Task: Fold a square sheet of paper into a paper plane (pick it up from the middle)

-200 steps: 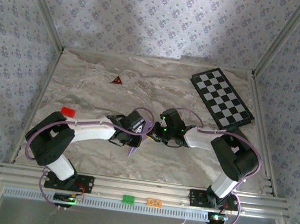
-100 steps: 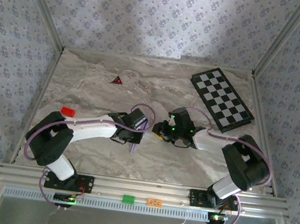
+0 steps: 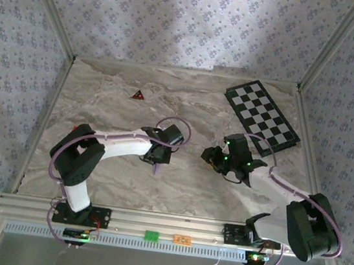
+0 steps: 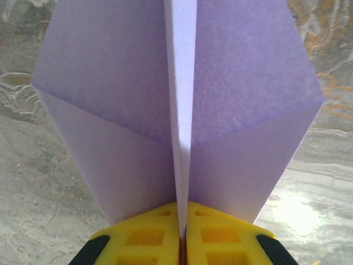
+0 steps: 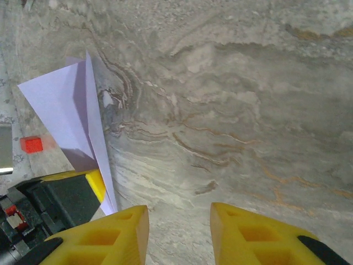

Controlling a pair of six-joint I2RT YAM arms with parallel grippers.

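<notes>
The paper plane (image 4: 110, 99) is a pale lilac dart with a centre crease, standing on edge with its wings spread to both sides. My left gripper (image 4: 182, 221) is shut on its centre fold. From above, a lilac tip of the plane (image 3: 156, 168) pokes out below the left gripper (image 3: 159, 157) near the table's middle. My right gripper (image 3: 213, 158) is apart from it to the right. In the right wrist view the right gripper (image 5: 179, 221) is open over bare marble, with the plane (image 5: 66, 105) off to its left.
The black-and-white checkered board (image 3: 262, 115) lies at the back right. A small dark red triangle (image 3: 137, 94) sits at the back left. A small red block (image 5: 31, 144) lies beyond the plane. The table is walled by patterned panels and a metal frame.
The two grippers were close together at the plane; the right one has drawn back to the right. The left one has moved slightly farther with the plane.
</notes>
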